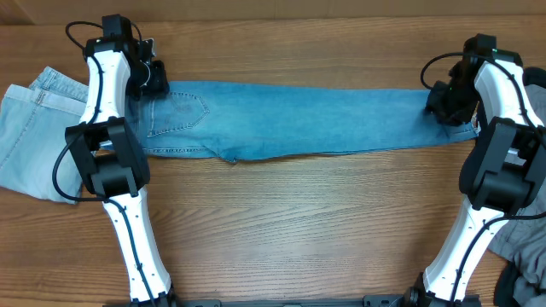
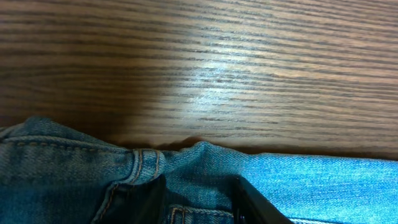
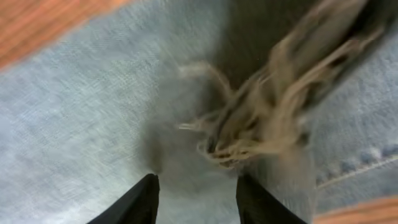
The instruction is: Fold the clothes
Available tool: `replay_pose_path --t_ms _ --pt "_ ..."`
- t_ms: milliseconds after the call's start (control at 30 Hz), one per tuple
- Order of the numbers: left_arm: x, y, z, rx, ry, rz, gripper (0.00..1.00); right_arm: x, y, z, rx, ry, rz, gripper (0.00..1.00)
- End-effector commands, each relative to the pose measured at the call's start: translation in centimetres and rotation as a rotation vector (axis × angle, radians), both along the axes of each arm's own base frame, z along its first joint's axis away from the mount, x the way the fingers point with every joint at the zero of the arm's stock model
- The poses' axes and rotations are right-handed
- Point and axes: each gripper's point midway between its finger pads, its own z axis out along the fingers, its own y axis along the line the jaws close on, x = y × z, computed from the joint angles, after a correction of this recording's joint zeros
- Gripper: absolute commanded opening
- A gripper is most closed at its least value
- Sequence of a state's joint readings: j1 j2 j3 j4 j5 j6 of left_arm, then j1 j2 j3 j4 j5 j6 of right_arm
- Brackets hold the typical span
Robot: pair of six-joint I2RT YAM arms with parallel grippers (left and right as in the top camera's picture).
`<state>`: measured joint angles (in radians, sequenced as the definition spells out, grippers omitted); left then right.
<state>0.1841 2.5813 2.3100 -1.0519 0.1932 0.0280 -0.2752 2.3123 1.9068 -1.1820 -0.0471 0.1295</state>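
Long mid-blue jeans lie stretched flat across the table, waist to the left and frayed hems to the right. My left gripper is at the waist. In the left wrist view its fingers stand part open over the waist. My right gripper is at the hem end. In the blurred right wrist view its fingers have pale denim between them, with the frayed hem just beyond the tips.
Pale-wash jeans lie crumpled at the left table edge. A grey garment and a black one lie at the bottom right. Bare wood table spreads in front of the jeans.
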Motion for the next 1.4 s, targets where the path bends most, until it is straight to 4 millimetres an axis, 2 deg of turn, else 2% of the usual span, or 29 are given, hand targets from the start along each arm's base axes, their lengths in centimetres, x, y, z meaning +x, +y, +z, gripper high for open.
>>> replay_pose_path --t_ms 0,67,133,300,367,433,500,567,600,667,800,867,900,967,1033,1067,1233,1367 --pt "-2.1 2.1 -3.6 0.036 0.112 0.056 0.39 -0.2 -2.0 3.8 -0.114 -0.042 0.012 0.45" --pt "-2.3 2.1 -3.7 0.035 0.12 0.056 0.39 -0.2 -2.1 6.5 -0.134 -0.09 0.008 0.46" --pt "-2.5 2.0 -3.7 0.031 0.129 0.066 0.39 -0.5 -3.3 7.6 -0.181 -0.101 -0.013 0.48" --pt "-2.3 2.1 -3.7 0.03 0.125 0.073 0.38 -2.4 -6.8 6.7 -0.158 -0.079 -0.128 0.49" --pt "-2.3 2.1 -3.7 0.03 0.125 0.073 0.38 -3.0 -8.3 6.6 -0.143 -0.083 -0.17 0.56" --pt "-2.3 2.0 -3.7 0.03 0.125 0.074 0.41 -3.0 -8.3 6.6 -0.011 -0.136 -0.156 0.63" --pt "-2.3 2.0 -3.7 0.026 0.128 0.095 0.52 -3.4 -9.2 6.7 0.065 -0.171 -0.185 0.7" --pt "-2.2 2.1 -3.6 0.026 0.121 0.098 0.75 -3.0 -8.7 7.0 0.143 -0.23 -0.102 0.74" --pt "-2.1 2.1 -3.6 0.027 0.117 0.098 0.8 -3.0 -8.7 7.1 0.151 -0.235 -0.105 0.74" --pt "-2.1 2.1 -3.6 0.026 0.117 0.101 0.81 -3.1 -8.3 6.5 0.167 -0.227 -0.103 0.74" --pt "-2.0 2.2 -3.6 0.028 0.114 0.103 0.83 -2.9 -6.5 4.3 0.202 -0.225 -0.085 0.59" --pt "-2.0 2.3 -3.6 0.034 0.113 0.104 0.83 -3.3 -6.4 2.6 0.198 -0.21 -0.114 0.59" --pt "-2.0 2.3 -3.6 0.034 0.114 0.104 0.83 -3.6 -6.3 1.2 0.197 -0.209 -0.115 0.59" --pt "-2.1 2.3 -3.6 0.033 0.118 0.104 0.83 -4.1 -6.7 0.1 0.165 -0.192 -0.118 0.59" --pt "-2.1 2.3 -3.6 0.033 0.119 0.104 0.84 -4.2 -7.2 -0.4 0.131 -0.191 -0.12 0.6" --pt "-2.1 2.3 -3.6 0.033 0.119 0.104 0.84 -4.0 -7.3 -0.5 0.125 -0.203 -0.118 0.65" --pt "-2.5 2.2 -3.7 0.031 0.136 0.103 0.84 -2.8 -7.9 -1.6 0.098 -0.269 -0.145 0.73" --pt "-2.6 2.2 -3.7 0.03 0.138 0.103 0.85 -0.5 -6.9 -0.8 0.154 -0.376 -0.124 0.74"
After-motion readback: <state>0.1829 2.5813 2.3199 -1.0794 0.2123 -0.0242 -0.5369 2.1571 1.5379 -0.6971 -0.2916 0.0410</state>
